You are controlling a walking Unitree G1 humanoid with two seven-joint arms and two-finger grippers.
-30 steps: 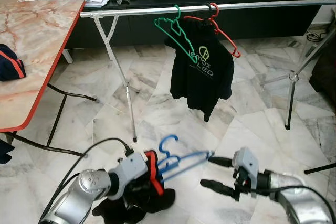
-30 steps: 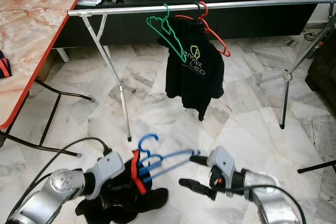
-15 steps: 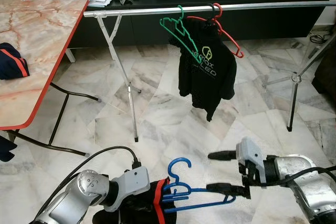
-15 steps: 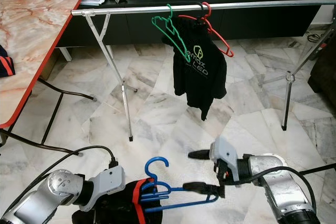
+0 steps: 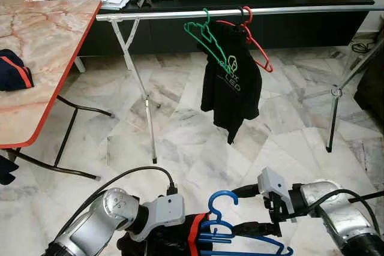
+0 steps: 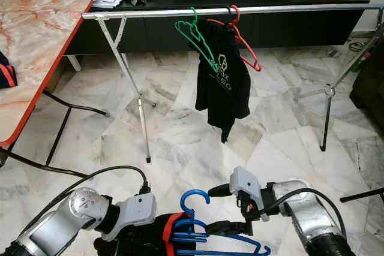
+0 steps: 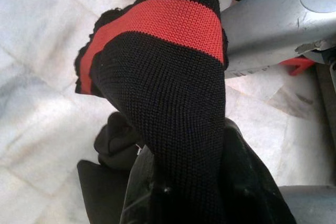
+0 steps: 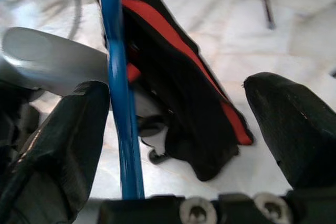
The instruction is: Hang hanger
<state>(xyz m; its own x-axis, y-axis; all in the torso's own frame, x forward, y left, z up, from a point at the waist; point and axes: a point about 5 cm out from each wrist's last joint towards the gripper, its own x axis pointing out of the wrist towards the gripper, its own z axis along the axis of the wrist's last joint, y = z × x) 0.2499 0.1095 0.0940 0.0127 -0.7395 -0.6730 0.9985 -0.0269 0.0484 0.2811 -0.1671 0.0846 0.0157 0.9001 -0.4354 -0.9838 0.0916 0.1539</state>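
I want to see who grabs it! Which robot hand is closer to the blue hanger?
Right. The right gripper has its open fingers around the blue hanger, one finger touching it. The left gripper, wrapped in black-and-red cloth, sits at the hanger's cloth-covered end.

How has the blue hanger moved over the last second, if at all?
Yes. The blue hanger has dropped lower and swung toward the robot's right, farther from the rack leg, though the camera shifted slightly too.

Both eye views look forward and down from the head, taking in the clothes rail [image 5: 240,11] ahead and the marble floor [image 5: 180,136] beneath it. The wrist views sit low, well short of the rail, pressed close against a black-and-red garment [image 7: 173,77] and blue hanger [image 8: 119,103].
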